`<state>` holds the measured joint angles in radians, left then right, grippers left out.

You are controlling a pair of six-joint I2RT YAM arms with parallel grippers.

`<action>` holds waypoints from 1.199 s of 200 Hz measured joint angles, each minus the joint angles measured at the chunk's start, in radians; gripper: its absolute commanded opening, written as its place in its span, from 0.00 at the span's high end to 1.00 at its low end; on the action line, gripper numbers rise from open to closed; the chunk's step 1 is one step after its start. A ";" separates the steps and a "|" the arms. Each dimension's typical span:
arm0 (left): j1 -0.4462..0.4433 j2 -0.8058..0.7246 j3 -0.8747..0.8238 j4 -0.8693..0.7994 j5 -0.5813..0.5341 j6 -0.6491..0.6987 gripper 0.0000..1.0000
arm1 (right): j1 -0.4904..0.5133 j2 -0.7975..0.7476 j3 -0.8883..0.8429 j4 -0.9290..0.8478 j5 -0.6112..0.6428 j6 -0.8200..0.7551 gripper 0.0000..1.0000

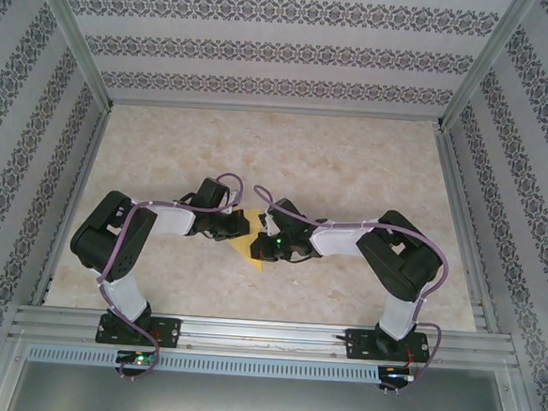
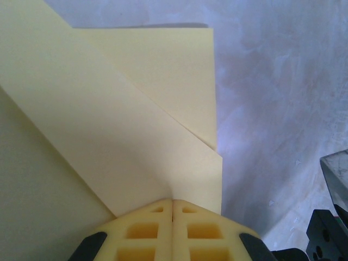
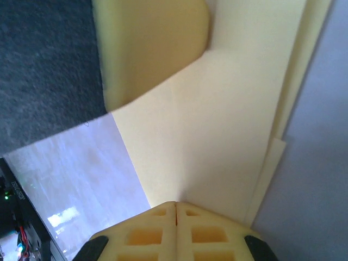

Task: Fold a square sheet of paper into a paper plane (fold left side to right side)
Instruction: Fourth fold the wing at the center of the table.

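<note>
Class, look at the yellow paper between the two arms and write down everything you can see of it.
The yellow paper is thin, plain and matte, folded into overlapping layers with a straight diagonal crease and stepped edges. It sits between the arms over the pale marbled table. The left gripper and right gripper meet it from opposite sides, each with its jaws shut on an edge.
</note>
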<state>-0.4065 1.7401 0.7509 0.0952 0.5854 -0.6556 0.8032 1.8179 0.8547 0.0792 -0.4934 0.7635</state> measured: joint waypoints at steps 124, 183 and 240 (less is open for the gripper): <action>0.000 0.000 0.007 -0.005 -0.021 0.000 1.00 | 0.000 -0.053 -0.013 0.019 -0.031 0.005 1.00; 0.000 0.000 0.007 -0.005 -0.021 0.000 1.00 | 0.000 -0.013 -0.031 0.038 -0.030 0.019 1.00; 0.000 0.000 0.007 -0.005 -0.022 0.000 1.00 | 0.000 -0.009 -0.046 0.061 -0.031 0.024 1.00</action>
<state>-0.4065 1.7401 0.7582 0.0898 0.5636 -0.6552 0.8032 1.8088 0.8089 0.1406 -0.5240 0.7879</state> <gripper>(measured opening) 0.051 0.046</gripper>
